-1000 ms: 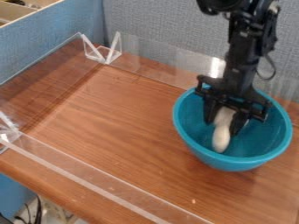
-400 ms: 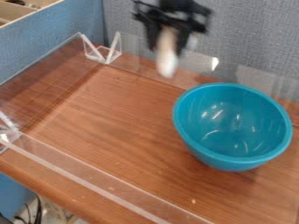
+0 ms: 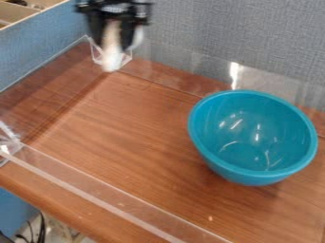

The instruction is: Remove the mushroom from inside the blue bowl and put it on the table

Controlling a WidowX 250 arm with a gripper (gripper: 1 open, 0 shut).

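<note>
- The gripper (image 3: 113, 38) is motion-blurred and cut off by the top edge; the arm above it is out of view.
- The mushroom (image 3: 112, 49) is a pale smear between the dark fingers (image 3: 128, 38); its cap cannot be made out.
- Where the fingers meet the mushroom is too blurred to read.
- The table (image 3: 121, 133) runs out of view at the right and bottom edges.
- The clear acrylic wall (image 3: 76, 185) is easy to trace along its front edge.
</note>
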